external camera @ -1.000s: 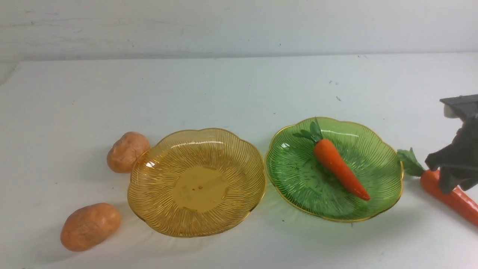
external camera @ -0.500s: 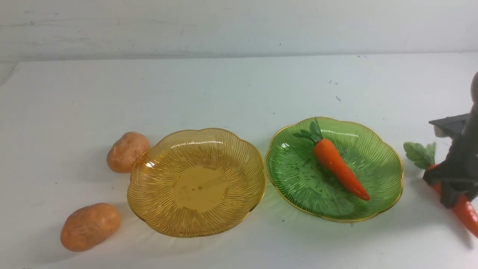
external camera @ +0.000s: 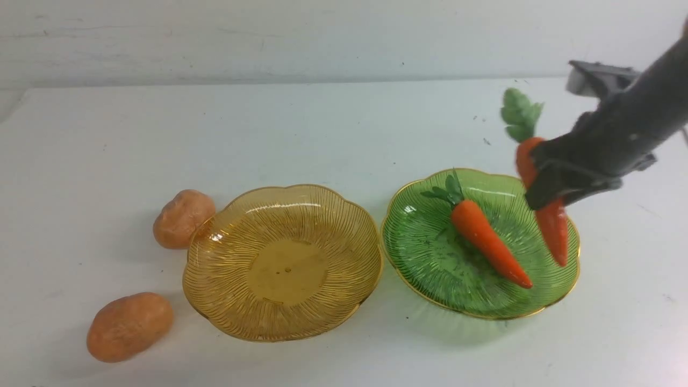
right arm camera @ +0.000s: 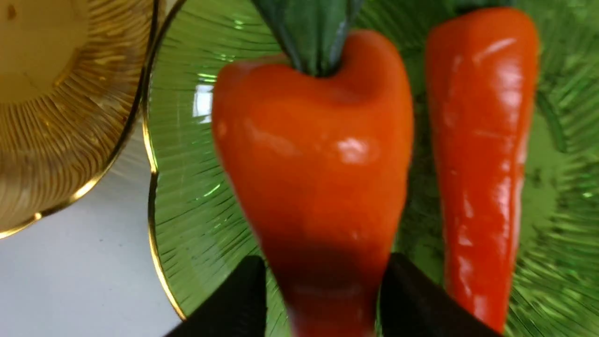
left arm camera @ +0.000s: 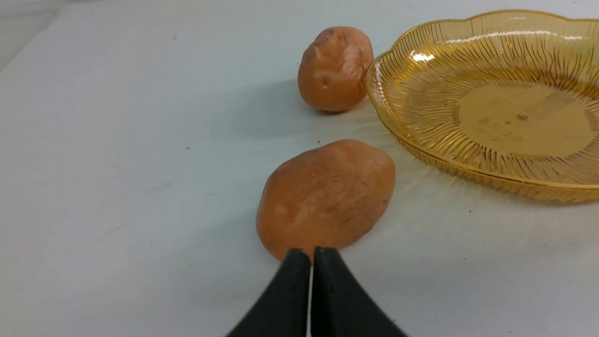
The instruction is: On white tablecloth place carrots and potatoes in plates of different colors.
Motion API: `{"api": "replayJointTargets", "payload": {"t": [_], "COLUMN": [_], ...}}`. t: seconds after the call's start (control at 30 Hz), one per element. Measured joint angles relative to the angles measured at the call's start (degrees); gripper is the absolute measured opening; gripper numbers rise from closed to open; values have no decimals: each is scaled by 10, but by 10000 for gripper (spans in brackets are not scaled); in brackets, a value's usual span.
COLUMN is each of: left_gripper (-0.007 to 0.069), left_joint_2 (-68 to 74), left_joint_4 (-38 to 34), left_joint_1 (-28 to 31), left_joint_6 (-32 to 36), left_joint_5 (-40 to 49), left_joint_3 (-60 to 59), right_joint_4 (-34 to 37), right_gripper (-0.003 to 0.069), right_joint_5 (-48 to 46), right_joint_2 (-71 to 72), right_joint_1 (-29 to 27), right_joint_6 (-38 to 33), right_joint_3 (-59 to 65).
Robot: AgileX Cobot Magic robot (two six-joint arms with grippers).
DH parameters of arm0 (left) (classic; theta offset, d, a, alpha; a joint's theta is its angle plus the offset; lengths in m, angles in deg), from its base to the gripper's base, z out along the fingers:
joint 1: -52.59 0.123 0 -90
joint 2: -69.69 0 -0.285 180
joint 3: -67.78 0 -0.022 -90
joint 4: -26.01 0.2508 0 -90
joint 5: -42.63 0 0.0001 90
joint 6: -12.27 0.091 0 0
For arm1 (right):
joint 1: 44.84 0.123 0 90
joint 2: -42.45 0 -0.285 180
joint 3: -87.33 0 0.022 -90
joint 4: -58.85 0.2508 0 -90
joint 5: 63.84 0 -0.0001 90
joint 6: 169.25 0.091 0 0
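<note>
The right arm (external camera: 634, 118) comes in from the far right and slants down toward the left, clear of the table. At its lower end the right gripper (external camera: 545, 188) has its two black fingers (right arm camera: 234, 304) set apart, one on each side of a carrot (external camera: 556, 236). They clamp the carrot's body, which hangs in the air with its leafy end up and its tip down. The left gripper (left arm camera: 310, 257) sits low over the table at the near left, pointing forward, with its two dark fingertips pressed together.
</note>
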Motion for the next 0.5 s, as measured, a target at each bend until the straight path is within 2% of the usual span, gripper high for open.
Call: {"api": "replayJointTargets", "payload": {"t": [0.1, 0.17, 0.23, 0.3, 0.4, 0.5], "left_gripper": [-3, -3, -3, -3, -3, -3], "left_joint_2": [0, 0, 0, 0, 0, 0], "left_joint_4": [0, 0, 0, 0, -4, -20], "left_joint_1": [0, 0, 0, 0, 0, 0], "left_joint_6": [0, 0, 0, 0, -1, -10], "left_joint_5": [0, 0, 0, 0, 0, 0], "left_joint_3": [0, 0, 0, 0, 0, 0], "right_joint_4": [-28, -44, -57, -61, -65, -81], "right_gripper": [451, 538, 572, 567, 521, 416], "right_joint_5": [6, -7, -46, -65, -70, -72], "right_joint_2": [-15, -20, -20, -20, -14, 6], "right_joint_1": [19, 23, 23, 21, 17, 15], "right_joint_6": [6, 23, 39, 43, 50, 66], "right_joint_3": [0, -3, -27, -48, -73, -80]}}
